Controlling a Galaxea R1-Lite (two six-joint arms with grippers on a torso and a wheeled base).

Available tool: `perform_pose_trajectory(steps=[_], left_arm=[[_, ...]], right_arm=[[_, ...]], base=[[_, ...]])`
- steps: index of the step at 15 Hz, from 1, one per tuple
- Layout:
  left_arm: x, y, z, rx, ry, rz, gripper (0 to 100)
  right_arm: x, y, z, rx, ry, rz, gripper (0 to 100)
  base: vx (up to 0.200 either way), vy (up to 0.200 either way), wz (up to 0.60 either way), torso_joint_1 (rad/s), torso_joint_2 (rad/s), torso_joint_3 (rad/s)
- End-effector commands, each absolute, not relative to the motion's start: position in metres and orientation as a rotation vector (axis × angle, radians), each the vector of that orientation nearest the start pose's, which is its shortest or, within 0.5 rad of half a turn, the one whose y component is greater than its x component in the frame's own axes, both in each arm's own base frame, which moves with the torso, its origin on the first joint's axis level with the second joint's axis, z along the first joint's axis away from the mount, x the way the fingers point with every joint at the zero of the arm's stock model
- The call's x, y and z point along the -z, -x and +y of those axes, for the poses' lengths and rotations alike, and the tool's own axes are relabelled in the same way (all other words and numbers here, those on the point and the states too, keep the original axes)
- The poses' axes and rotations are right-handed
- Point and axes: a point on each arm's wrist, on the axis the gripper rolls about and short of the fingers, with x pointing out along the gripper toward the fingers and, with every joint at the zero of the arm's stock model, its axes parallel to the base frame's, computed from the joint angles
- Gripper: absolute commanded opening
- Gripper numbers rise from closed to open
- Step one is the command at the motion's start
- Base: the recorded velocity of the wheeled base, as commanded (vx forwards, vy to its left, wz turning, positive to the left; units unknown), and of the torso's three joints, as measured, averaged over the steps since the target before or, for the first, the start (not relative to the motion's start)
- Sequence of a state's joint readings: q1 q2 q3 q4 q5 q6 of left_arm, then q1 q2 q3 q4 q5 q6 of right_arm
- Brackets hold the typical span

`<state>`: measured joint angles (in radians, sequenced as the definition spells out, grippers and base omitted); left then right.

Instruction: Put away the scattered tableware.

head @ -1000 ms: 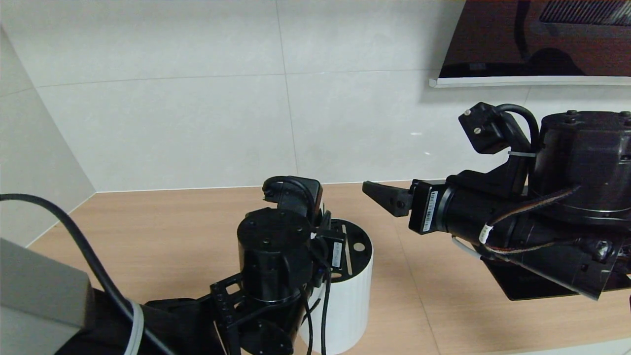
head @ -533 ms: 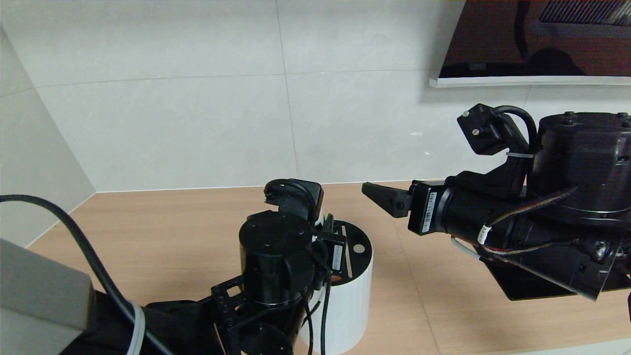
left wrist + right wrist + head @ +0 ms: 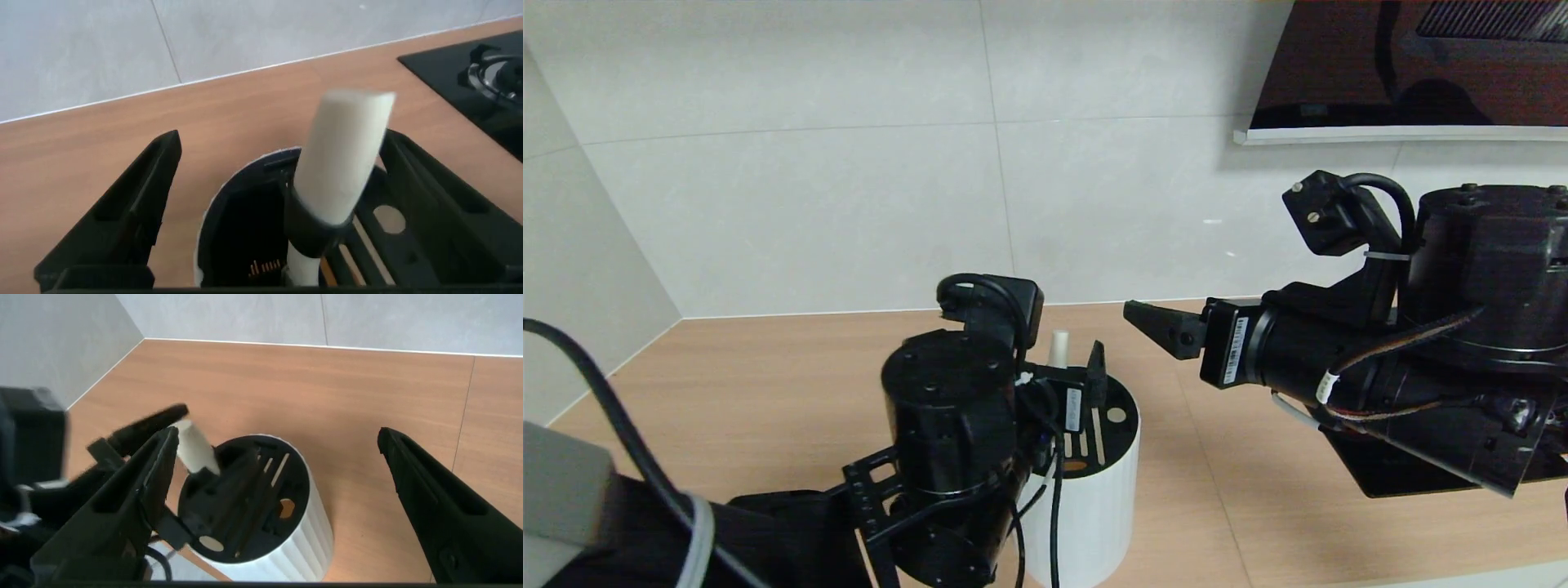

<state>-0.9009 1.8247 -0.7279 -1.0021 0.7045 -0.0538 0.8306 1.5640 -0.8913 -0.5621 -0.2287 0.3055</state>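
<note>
A white cylindrical utensil holder (image 3: 1104, 506) with a black slotted top stands on the wooden counter. A white-handled utensil (image 3: 1059, 346) stands upright in it, a black band around its handle (image 3: 343, 155). My left gripper (image 3: 1076, 363) hangs just over the holder, open, its fingers on either side of the handle and apart from it in the left wrist view (image 3: 282, 151). My right gripper (image 3: 1156, 320) hovers higher, to the right of the holder, open and holding nothing (image 3: 276, 439). The right wrist view shows the holder (image 3: 306, 539) and the handle (image 3: 196, 447) below.
A black cooktop (image 3: 1388, 478) is set into the counter (image 3: 792, 384) at the right, with a dark range hood (image 3: 1405, 65) above it. A tiled wall closes the back and a side wall the left. Bare counter lies left of the holder.
My left arm has drawn up and to the left off the holder's top, uncovering the white handle standing in it. The right arm has stayed in place.
</note>
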Motion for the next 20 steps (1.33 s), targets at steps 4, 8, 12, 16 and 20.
perform_pose_trajectory(steps=[4,8,12,16,20], left_arm=[[-0.259,-0.156,-0.139,0.247,0.081,-0.126,100],[-0.255,-0.105,-0.059,0.263,0.019,-0.070,100],[-0.239,-0.038,-0.012,0.170,-0.010,-0.025,100],[-0.225,-0.001,0.006,0.061,-0.004,-0.056,100],[-0.213,0.026,0.012,-0.044,0.006,-0.111,100]], right_arm=[[-0.251,-0.199,0.177,-0.482,-0.265,0.136,100],[-0.254,-0.180,0.135,-0.404,-0.273,0.095,100],[-0.237,-0.135,0.070,-0.252,-0.285,0.041,100],[-0.219,-0.085,0.023,-0.073,-0.183,-0.057,100],[-0.207,-0.009,-0.004,0.053,-0.091,-0.196,100]], base=[[0.000,0.000,0.00,0.000,0.00,0.000],[0.000,0.000,0.00,0.000,0.00,0.000],[0.000,0.000,0.00,0.000,0.00,0.000],[0.000,0.000,0.00,0.000,0.00,0.000],[0.000,0.000,0.00,0.000,0.00,0.000]])
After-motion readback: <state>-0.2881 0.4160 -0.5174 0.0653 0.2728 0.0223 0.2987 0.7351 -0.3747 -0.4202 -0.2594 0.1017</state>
